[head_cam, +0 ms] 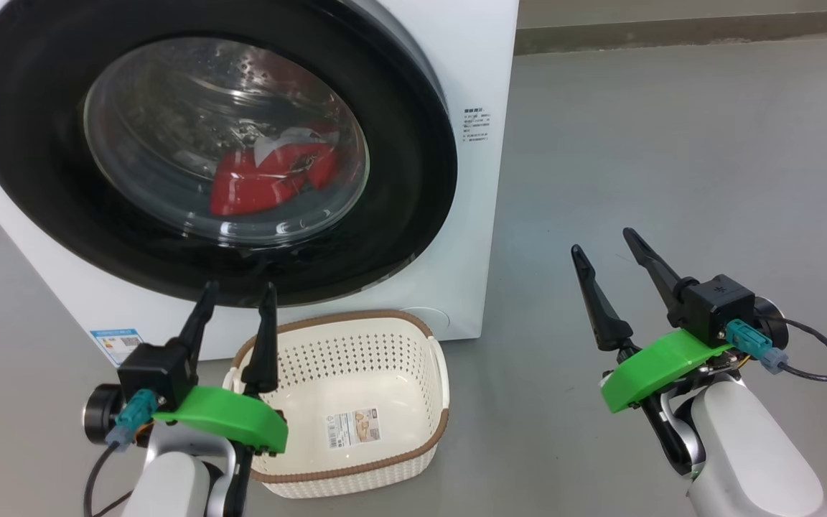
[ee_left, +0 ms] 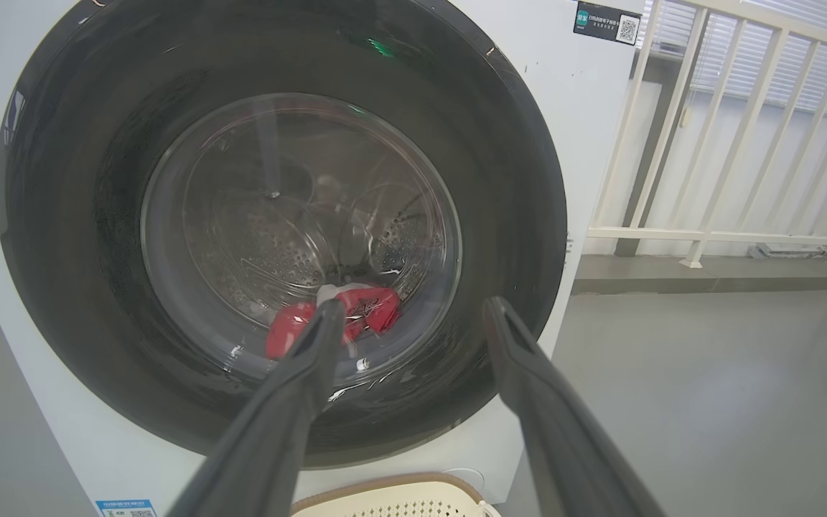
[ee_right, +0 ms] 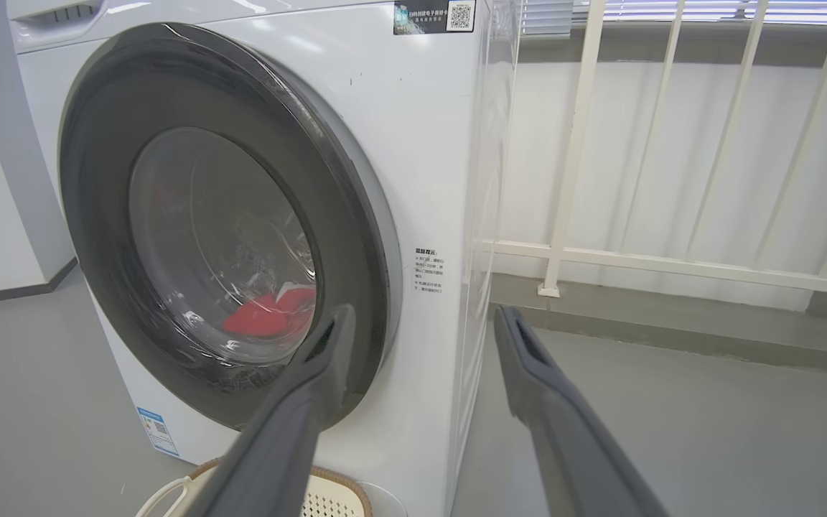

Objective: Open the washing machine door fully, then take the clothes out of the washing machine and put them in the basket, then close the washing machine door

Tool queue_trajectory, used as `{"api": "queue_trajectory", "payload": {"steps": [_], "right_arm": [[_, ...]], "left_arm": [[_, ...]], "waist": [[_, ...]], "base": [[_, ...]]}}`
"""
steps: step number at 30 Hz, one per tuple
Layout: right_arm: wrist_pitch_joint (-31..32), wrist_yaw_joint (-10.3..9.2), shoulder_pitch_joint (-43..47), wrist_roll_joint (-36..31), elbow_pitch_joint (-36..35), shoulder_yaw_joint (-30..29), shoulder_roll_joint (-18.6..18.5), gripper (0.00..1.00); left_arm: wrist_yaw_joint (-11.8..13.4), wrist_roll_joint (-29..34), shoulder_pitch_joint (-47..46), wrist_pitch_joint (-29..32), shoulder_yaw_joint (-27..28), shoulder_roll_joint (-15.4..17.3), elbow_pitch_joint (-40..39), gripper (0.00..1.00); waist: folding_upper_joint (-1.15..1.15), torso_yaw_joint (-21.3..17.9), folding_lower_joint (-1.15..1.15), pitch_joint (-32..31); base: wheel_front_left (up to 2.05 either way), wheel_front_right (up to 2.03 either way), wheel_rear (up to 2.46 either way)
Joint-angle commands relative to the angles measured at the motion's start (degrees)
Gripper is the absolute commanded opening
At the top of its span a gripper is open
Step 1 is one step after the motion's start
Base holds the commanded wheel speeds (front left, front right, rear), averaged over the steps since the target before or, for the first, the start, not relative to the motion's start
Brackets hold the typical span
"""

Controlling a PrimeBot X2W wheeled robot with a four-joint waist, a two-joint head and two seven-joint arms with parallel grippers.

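1. Grey floor (head_cam: pixel 672 179) is spread before the washing machine (head_cam: pixel 478 64), and a white railing (ee_right: pixel 571 143) is seen beside it.
2. The door (head_cam: pixel 399 237) is judged to be shut: its black rim lies flat against the white front. The clothes (head_cam: pixel 263 183), red and white, are seen through the glass, low in the drum.
3. The basket (head_cam: pixel 356 352) is set on the floor just before the machine, below the door. Nothing is held in it but a paper label (head_cam: pixel 352 429).
4. The left gripper (head_cam: pixel 238 287) is held with its fingers spread and nothing between them, its tips close to the door's lower rim. Whether they touch it cannot be told. The right gripper (head_cam: pixel 602 241) is likewise released and empty, well off to the machine's right over bare floor.
5. The first step, opening the door, is judged to be in hand, and no hold has been taken yet.
6. A catch on the door's edge is called for next, then a wide swing outward. No handle can be made out, so the side to be pulled is left uncertain.
7. Both grippers and the basket's whole floor are given by the head view. The machine's upper corner, with a dark sticker (ee_left: pixel 606 23), is added by the wrist views. The door's rim is shown at a slant by the right wrist view.
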Motion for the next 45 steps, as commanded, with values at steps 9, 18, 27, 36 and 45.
{"api": "queue_trajectory", "payload": {"steps": [9, 18, 27, 36, 45], "right_arm": [[-0.8, 0.02, -2.2, -0.5, -1.5, 0.2, 0.1, 1.0], [-0.8, 0.02, -3.6, -1.1, -1.2, -1.2, 0.1, 0.0], [-0.8, 0.02, -7.3, 5.8, -1.7, -3.3, 0.1, 0.0], [-0.8, 0.02, -14.0, 20.5, 0.7, -3.4, 0.1, 0.0], [4.0, 0.02, -20.8, 34.5, 1.5, -1.9, 0.1, 0.0]], "left_arm": [[0.1, -1.0, -2.0, -0.7, 1.2, 1.0, -1.0, 1.0], [0.1, -2.8, -2.7, -0.7, -0.3, 1.0, -3.4, 1.0], [0.3, -2.6, -3.4, -0.7, -1.7, 1.0, -8.2, 1.0], [0.3, -1.6, -4.3, -0.7, -3.0, 1.0, -13.0, 1.0], [0.6, -2.3, -4.3, -0.5, -4.0, 1.0, -17.9, 1.0]], "waist": [[0.0, 0.2, 0.0, 0.4], [0.0, 1.6, 0.0, 3.8], [0.0, 3.6, 0.0, 8.9], [0.0, 5.1, 0.0, 14.0], [0.0, 5.9, 0.0, 18.8]], "base": [[0.0, 0.0, 0.0], [0.0, 0.0, 0.0], [0.0, 0.0, 0.0], [0.0, 0.0, 0.0], [0.0, 0.0, 0.0]]}}
